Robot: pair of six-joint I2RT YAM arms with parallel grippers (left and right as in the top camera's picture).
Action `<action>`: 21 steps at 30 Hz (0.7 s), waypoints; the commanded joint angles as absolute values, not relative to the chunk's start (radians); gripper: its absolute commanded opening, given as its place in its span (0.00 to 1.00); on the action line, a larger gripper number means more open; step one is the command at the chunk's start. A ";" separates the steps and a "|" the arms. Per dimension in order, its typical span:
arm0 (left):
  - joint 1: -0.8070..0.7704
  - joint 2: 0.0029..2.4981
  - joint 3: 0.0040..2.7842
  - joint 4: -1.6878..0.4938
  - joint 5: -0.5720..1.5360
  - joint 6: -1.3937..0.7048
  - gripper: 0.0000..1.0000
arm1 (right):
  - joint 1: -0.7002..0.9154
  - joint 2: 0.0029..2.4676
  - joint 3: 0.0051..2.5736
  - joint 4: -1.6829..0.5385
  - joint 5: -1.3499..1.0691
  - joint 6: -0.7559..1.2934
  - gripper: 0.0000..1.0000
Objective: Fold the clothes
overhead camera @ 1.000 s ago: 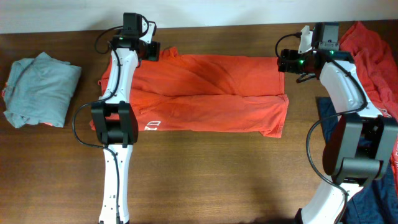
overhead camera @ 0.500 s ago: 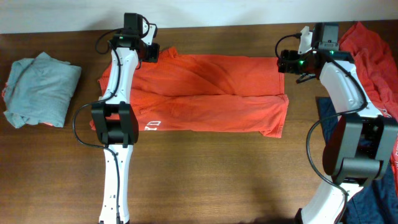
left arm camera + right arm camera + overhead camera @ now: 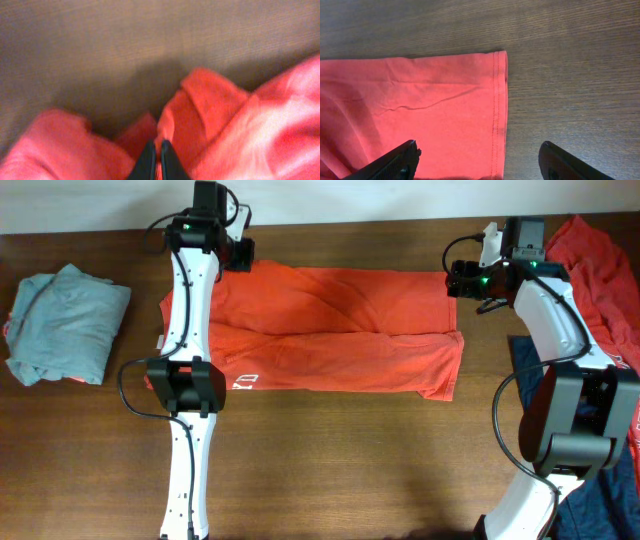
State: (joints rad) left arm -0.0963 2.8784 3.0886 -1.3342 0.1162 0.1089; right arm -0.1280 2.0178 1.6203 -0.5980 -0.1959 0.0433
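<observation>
The orange-red T-shirt [image 3: 330, 330] lies flat across the table, folded lengthwise, with white lettering [image 3: 245, 382] near its front left edge. My left gripper [image 3: 236, 253] is at the shirt's far edge, well in from the left corner. In the left wrist view the left gripper [image 3: 159, 146] is shut on a raised pinch of the shirt's fabric [image 3: 225, 125]. My right gripper [image 3: 463, 281] hovers over the far right corner. In the right wrist view the right gripper [image 3: 479, 149] stands open, its fingers straddling the stitched hem of the shirt [image 3: 420, 100] without touching it.
A pale grey-green garment [image 3: 65, 325] lies bunched at the table's left end. Another red garment [image 3: 600, 260] is heaped at the right edge behind the right arm. A navy one [image 3: 600, 505] sits at the lower right. Bare wood [image 3: 350, 470] stretches along the front.
The left gripper has shut on the shirt's far edge, well in from the left corner, and lifted it. The right gripper has stayed where it was, open.
</observation>
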 commanded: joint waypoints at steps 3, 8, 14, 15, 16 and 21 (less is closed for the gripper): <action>-0.102 2.865 3.108 -1.549 0.109 0.110 0.00 | -0.118 2.019 1.638 -0.598 -0.184 0.033 0.81; -0.102 2.862 3.108 -1.674 0.113 0.104 0.00 | -0.118 2.019 1.638 -0.606 -0.184 0.033 0.81; -0.127 2.862 3.108 -1.688 0.146 0.091 0.00 | -0.118 2.019 1.638 -0.611 -0.183 0.033 0.81; -0.134 2.862 3.108 -1.688 0.146 0.091 0.08 | -0.118 2.019 1.638 -0.611 -0.183 0.033 0.81; -0.138 2.862 3.108 -1.688 0.146 0.091 0.22 | -0.118 2.019 1.638 -0.611 -0.183 0.033 0.81; -0.148 2.785 3.108 -1.688 0.146 0.074 0.64 | -0.118 2.019 1.638 -0.610 -0.183 0.007 0.81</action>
